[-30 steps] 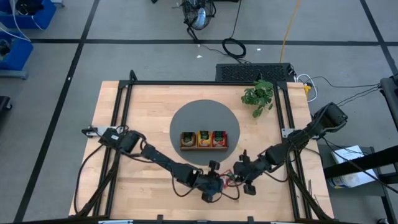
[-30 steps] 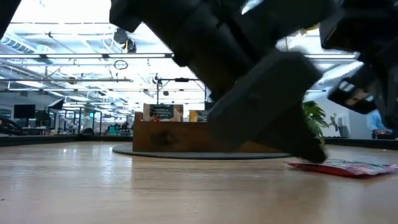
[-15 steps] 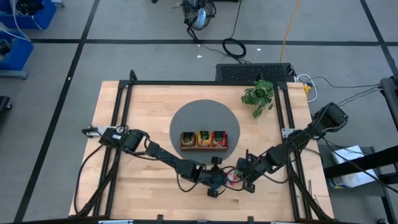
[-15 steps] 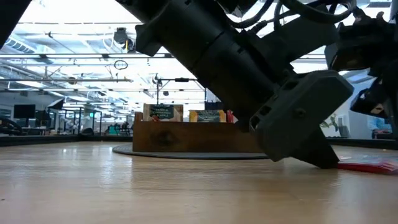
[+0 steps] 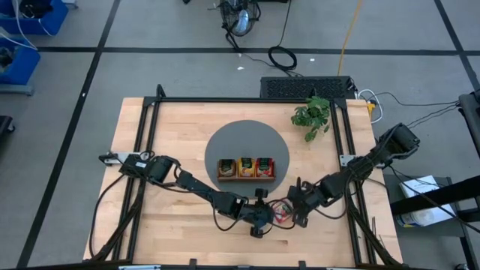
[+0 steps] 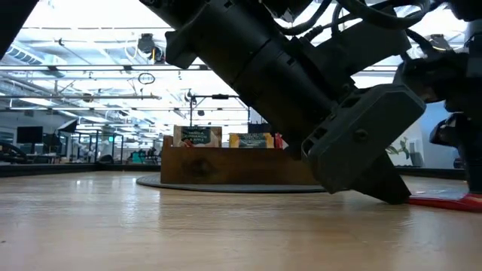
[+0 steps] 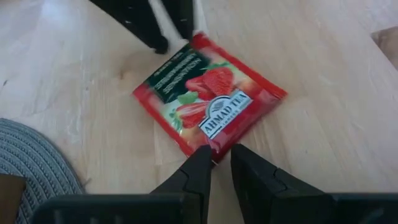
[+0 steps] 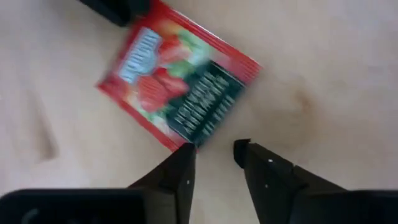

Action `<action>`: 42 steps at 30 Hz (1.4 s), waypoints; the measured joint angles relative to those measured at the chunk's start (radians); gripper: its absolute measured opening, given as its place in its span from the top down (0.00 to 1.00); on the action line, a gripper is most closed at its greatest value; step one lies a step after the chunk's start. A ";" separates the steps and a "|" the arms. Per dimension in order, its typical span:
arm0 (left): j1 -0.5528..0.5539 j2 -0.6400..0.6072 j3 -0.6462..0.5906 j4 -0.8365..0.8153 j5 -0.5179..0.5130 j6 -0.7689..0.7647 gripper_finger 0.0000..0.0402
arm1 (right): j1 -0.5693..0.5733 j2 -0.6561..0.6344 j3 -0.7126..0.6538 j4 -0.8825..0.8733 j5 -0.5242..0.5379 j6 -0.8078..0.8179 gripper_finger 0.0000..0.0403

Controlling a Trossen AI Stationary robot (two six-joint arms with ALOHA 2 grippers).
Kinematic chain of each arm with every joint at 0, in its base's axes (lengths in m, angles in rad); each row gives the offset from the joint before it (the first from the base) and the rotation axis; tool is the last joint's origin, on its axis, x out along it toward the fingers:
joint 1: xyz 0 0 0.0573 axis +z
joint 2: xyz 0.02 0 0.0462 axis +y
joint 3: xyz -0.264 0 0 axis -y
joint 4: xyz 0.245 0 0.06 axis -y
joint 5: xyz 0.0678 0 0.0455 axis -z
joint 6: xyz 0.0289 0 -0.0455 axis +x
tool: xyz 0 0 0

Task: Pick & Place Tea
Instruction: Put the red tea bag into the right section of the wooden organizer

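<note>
On the bare wood near the table's front edge, we find the left gripper (image 5: 264,218) with fingers slightly parted at one corner of the flat red strawberry tea sachet (image 7: 208,102). The sachet lies free. At its opposite edge, the right gripper (image 5: 294,212) stands parted, holding nothing. We judge the pick in hand; next, one gripper must pinch an edge.

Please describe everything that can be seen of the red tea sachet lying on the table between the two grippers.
The red tea sachet is a flat, glossy rectangular packet with strawberry pictures, a dark green panel of text and a white brand label. It lies flat and face up on the bare wooden table, in front of the round grey mat, outside the wooden tray. The left gripper and the right gripper point at opposite edges; neither visibly holds it.
</note>
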 joint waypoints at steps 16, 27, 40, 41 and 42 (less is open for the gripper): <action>0.003 0.000 -0.002 0.019 0.010 0.004 0.82 | -0.063 -0.003 -0.276 0.606 -0.140 0.130 0.76; 0.006 0.001 -0.003 0.029 0.006 -0.006 0.82 | -0.063 -0.001 -0.313 0.556 -0.154 0.089 0.99; -0.048 -0.090 -0.008 -0.154 -0.068 0.015 0.82 | -0.045 -0.129 -0.084 0.105 -0.065 -0.100 1.00; -0.055 -0.100 -0.008 -0.182 -0.067 0.002 0.82 | -0.041 -0.138 -0.052 0.055 -0.048 -0.116 1.00; -0.061 -0.105 -0.008 -0.200 -0.067 -0.008 0.82 | -0.038 -0.143 -0.021 0.008 -0.034 -0.125 1.00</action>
